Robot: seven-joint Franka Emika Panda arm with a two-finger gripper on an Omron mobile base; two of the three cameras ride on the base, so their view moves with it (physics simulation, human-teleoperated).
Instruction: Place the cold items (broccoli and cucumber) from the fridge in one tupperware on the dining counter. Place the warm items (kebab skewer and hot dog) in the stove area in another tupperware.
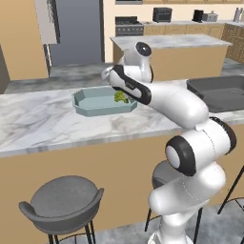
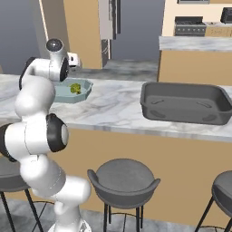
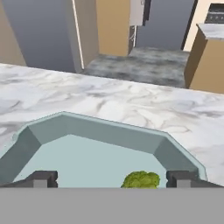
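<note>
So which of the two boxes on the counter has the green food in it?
The pale teal box, the one under the arm. It has broccoli inside. The dark grey box further along holds nothing.

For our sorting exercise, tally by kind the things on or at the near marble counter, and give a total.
Light blue-green tub: 1
Dark grey tub: 1
Broccoli: 1
Bar stools: 3
Total: 6

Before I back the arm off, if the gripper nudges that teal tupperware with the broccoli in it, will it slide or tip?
The tupperware looks shallow and wide, so it probably slides on the smooth marble counter rather than tipping. The broccoli lies loose and might roll.
</note>
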